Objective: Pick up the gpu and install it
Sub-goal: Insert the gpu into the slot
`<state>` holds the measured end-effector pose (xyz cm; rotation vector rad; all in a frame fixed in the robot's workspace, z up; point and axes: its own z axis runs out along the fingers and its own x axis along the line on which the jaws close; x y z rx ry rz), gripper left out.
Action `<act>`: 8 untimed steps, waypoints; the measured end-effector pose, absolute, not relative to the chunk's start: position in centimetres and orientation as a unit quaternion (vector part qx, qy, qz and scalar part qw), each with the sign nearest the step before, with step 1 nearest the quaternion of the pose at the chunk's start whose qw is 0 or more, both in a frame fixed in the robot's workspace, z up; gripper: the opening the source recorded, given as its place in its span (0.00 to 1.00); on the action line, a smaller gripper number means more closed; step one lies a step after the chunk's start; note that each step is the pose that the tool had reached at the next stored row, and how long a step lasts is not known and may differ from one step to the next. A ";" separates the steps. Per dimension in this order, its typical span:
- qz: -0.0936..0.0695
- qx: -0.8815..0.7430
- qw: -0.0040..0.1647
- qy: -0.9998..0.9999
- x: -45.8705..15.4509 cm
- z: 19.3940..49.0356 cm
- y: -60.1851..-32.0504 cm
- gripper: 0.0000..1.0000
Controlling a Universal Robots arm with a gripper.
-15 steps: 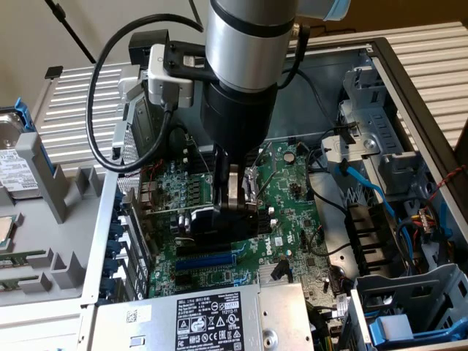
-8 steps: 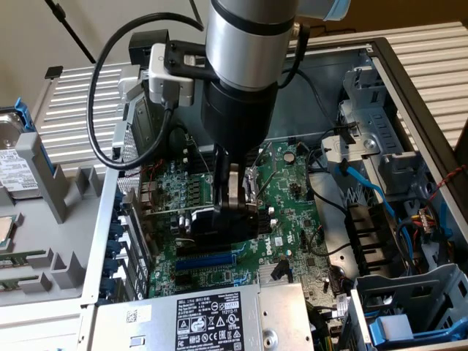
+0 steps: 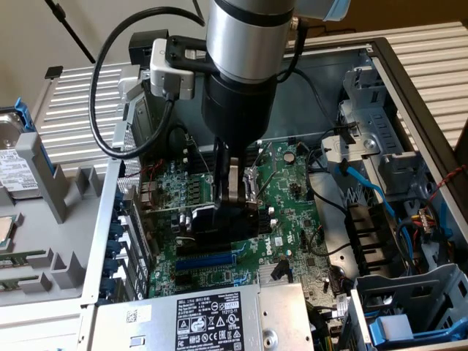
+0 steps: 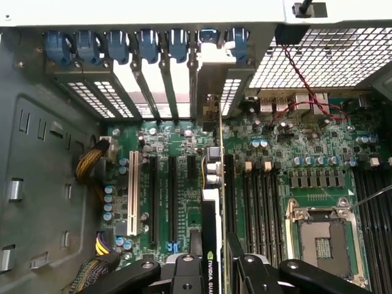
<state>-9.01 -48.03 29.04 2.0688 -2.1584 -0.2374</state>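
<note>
Our claw (image 3: 235, 191) was clenched on the gpu (image 4: 211, 214), holding it on its edge over the big green board (image 3: 285, 190), near the case wall (image 3: 102, 219) on the exterior view's left. We thought the card was light, stiff and easy to break, best held by its flat sides.

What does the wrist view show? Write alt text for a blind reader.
Black jaws grip a flat green-and-black gpu edge-on, upright over the large green motherboard, its far end toward the row of blue plastic slot clips at the case's rear.
</note>
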 end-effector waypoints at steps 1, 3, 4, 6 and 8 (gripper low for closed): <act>-0.079 0.688 0.071 -0.718 -9.0 29.0 -48.0 0.26; -0.078 0.688 0.072 -0.718 -9.1 29.0 -48.0 0.26; -0.078 0.688 0.072 -0.718 -9.1 29.0 -48.0 0.26; -0.078 0.688 0.072 -0.718 -9.2 28.9 -48.0 0.26; -0.078 0.688 0.072 -0.718 -9.2 28.9 -48.0 0.26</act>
